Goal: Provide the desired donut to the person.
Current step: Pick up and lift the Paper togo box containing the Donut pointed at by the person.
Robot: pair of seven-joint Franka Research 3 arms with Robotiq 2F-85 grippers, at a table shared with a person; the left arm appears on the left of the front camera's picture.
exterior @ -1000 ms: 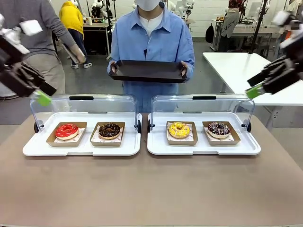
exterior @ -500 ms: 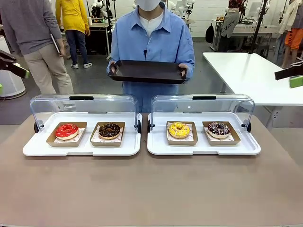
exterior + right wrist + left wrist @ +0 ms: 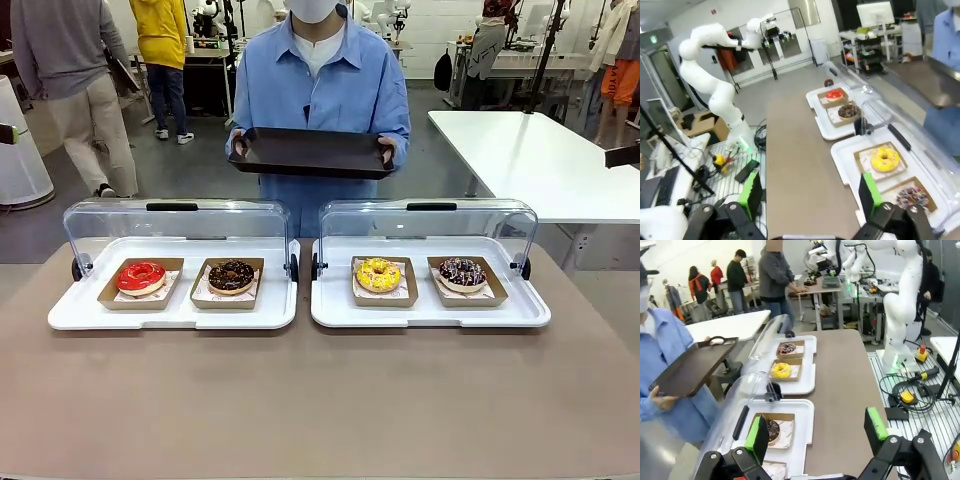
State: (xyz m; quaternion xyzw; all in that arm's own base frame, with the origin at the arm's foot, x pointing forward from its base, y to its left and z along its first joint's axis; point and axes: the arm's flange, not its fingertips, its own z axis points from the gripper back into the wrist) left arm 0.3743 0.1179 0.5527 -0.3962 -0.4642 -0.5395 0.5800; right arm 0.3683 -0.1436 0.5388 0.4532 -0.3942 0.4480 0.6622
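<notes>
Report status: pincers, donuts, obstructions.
Left pincer open, empty; right pincer open, empty; both high, off the table. Four donuts in white trays, untouched; person holds a black tray. Clear lids stand between donuts and person.

Wrist views. The left gripper [image 3: 815, 428] holds its jaws spread wide, green pads [image 3: 758, 434] facing each other. The right gripper [image 3: 809, 194] matches it (fingers fully parted). The left arm [image 3: 720, 100] and right arm [image 3: 902, 305] stand upright, elbows folded high.
</notes>
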